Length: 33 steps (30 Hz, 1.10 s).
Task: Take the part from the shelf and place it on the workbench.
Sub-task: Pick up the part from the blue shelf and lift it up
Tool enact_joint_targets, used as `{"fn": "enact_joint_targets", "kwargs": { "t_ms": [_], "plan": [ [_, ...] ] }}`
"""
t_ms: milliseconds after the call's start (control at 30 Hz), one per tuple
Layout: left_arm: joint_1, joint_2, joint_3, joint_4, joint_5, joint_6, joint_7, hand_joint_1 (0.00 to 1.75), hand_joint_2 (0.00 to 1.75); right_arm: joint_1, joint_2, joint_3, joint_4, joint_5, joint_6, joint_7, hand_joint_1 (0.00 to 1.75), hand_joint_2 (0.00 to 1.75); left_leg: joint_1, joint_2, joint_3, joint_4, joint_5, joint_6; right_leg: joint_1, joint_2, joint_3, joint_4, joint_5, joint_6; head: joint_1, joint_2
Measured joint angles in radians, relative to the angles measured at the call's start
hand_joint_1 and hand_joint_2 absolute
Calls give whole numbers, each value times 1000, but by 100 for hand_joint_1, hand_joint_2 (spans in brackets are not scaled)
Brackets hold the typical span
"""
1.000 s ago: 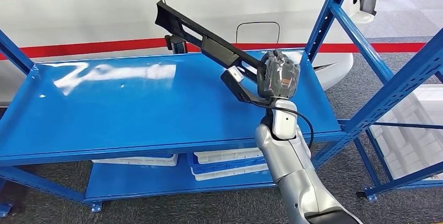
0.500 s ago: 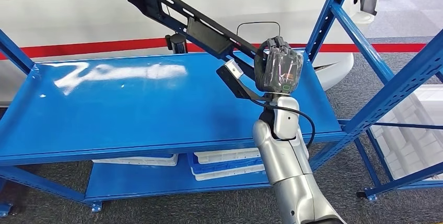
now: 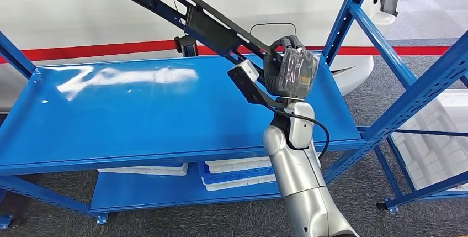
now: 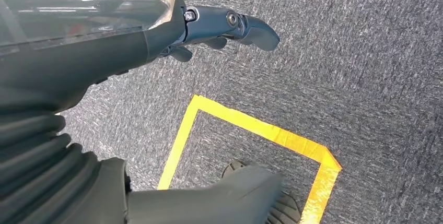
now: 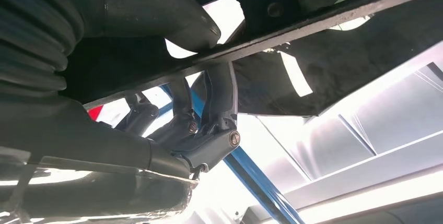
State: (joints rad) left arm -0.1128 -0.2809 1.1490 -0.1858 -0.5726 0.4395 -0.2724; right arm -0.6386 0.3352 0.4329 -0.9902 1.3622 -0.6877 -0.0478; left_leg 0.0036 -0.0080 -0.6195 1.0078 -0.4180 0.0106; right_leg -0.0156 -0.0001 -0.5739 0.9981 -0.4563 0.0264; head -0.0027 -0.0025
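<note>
One long black part (image 3: 204, 21) is gripped by the right hand (image 3: 290, 74) above the blue shelf (image 3: 138, 110), its axis slanting up-left.

part (image 3: 204, 19) far end cut off by top edge, right hand (image 3: 290, 74) fingers partly hidden

The right hand (image 3: 290, 74) held the part (image 3: 204, 19) above the shelf (image 3: 138, 115), the part running up and leftward from the hand. Trays (image 3: 237, 172) lay on the lower shelf (image 3: 138, 190). A vehicle (image 3: 99, 21) stood behind the shelf.
</note>
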Motion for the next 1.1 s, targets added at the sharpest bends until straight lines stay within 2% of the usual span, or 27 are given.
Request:
{"fn": "enact_joint_targets", "kwargs": {
  "t_ms": [133,200,300,467,600,733,833,867,900,967,1033,1067,1100],
  "plan": [
    [0,0,0,0,4,-10,-13,0,175,3,0,2,-1,-26,4,-13,175,175,0,0,0,0,0,0,0,0,0,0,0,0,0,0],
    [0,0,0,0,2,-20,-35,0,175,8,0,6,-8,-84,14,-45,175,175,0,0,0,0,0,0,0,0,0,0,0,0,0,0],
    [0,7,0,0,-12,21,-39,0,175,19,2,25,-30,-206,48,-111,175,175,0,0,0,0,0,0,0,0,0,0,0,0,0,0],
    [-1,72,8,-1,12,-6,14,0,175,49,5,106,-93,-439,187,-179,175,175,0,0,0,0,-1,-1,-1,0,0,0,0,0,0,0],
    [-1,98,27,-2,32,-17,9,0,175,93,-3,162,-170,-619,276,-236,175,175,-1,-1,-1,1,-3,1,-3,0,0,-1,-1,2,0,0],
    [0,102,35,-2,39,-17,-3,0,175,121,-21,194,-236,-673,291,-255,175,175,-9,-1,-1,3,-7,9,-10,0,1,-2,-2,9,0,0],
    [-1,103,43,-2,45,-17,-14,0,175,138,-32,208,-269,-689,291,-266,175,175,-10,0,1,0,-1,24,-15,0,1,-1,-1,23,0,0],
    [-1,103,46,-2,47,-18,-18,0,175,143,-36,210,-279,-699,290,-272,175,175,-8,2,2,-4,4,31,-14,0,-4,11,-10,24,0,0],
    [-1,104,48,-2,50,-21,-20,0,175,147,-40,210,-288,-709,289,-279,175,175,-5,4,3,-9,9,36,-13,0,-16,39,-30,20,1,0],
    [-1,106,50,-2,52,-27,-23,0,175,154,-51,210,-304,-729,288,-288,175,175,-4,5,0,-13,15,44,-11,0,-65,158,-96,8,3,0],
    [-1,108,53,-2,54,-32,-23,0,175,164,-63,210,-315,-740,288,-291,175,175,-5,5,-5,-13,19,45,-9,0,-113,280,-145,5,4,0],
    [-1,109,55,-2,56,-35,-23,0,175,169,-68,210,-319,-746,288,-292,175,175,-6,5,-8,-13,21,44,-7,0,-116,298,-149,9,4,0],
    [0,109,55,-2,58,-37,-23,0,175,173,-73,210,-324,-755,288,-294,175,175,-7,4,-11,-13,24,42,-6,0,-97,273,-137,14,4,0]
  ]
}}
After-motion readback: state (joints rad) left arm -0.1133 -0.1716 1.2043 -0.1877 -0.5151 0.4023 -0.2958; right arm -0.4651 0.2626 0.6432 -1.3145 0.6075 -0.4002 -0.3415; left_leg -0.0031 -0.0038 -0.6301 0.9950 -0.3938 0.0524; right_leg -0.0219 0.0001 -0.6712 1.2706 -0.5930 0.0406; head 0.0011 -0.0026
